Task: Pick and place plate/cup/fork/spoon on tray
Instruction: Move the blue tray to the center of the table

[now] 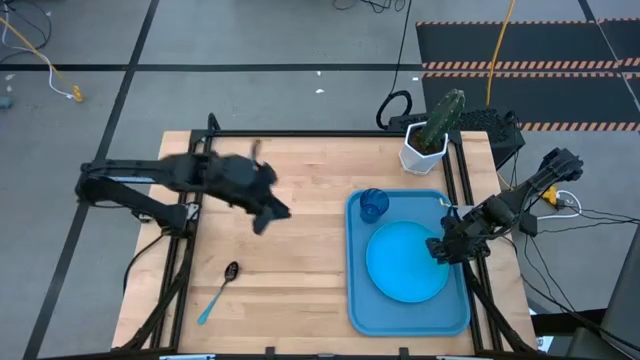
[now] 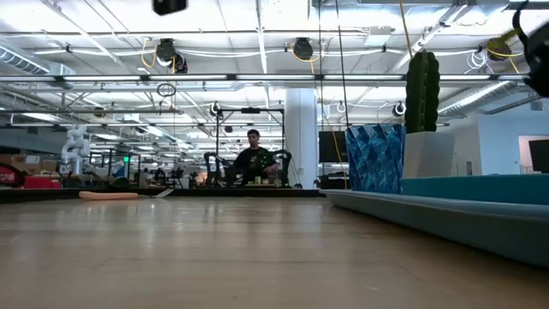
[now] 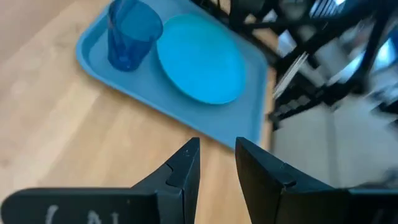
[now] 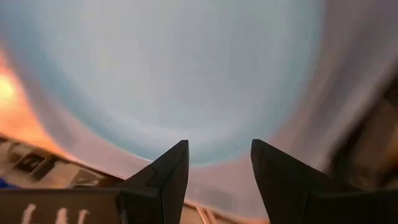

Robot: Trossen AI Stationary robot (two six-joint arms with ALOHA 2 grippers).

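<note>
The sky-blue plate lies flat in the blue tray at the table's right. The dark-blue cup stands upright in the tray's far left corner. The spoon lies on the table near the front left. The fork does not show in the high view; a pale orange strip lies on the table in the low view. My left gripper is open and empty above the table's middle. My right gripper is open and empty just above the plate's right rim.
A white pot with a cactus stands at the far right, just behind the tray. Bare wood lies between the spoon and the tray. A person sits in the room beyond the table.
</note>
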